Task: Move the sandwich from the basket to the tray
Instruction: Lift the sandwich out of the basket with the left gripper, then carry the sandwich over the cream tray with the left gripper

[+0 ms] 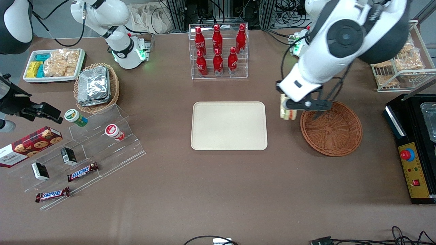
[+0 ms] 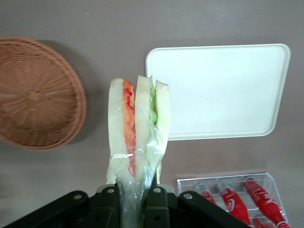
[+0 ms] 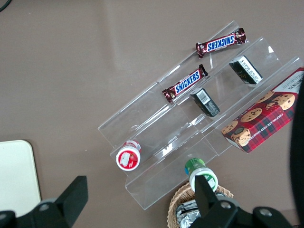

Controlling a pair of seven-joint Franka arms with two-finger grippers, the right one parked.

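Note:
My left gripper (image 1: 293,108) is shut on the sandwich (image 1: 286,111) and holds it in the air between the basket and the tray. In the left wrist view the sandwich (image 2: 137,128) is a clear-wrapped wedge of pale bread with red-orange and green filling, pinched at its narrow end between the gripper's (image 2: 135,199) black fingers (image 2: 158,204). The reddish-brown woven basket (image 1: 331,128) is empty and also shows in the left wrist view (image 2: 35,95). The cream tray (image 1: 229,125) is bare; it also shows in the left wrist view (image 2: 221,90).
A clear rack of red cola bottles (image 1: 218,51) stands farther from the front camera than the tray. A black control box (image 1: 414,149) and a wire rack of snacks (image 1: 405,61) sit at the working arm's end. A tan basket with foil packs (image 1: 96,86) and clear snack shelves (image 1: 81,153) lie toward the parked arm's end.

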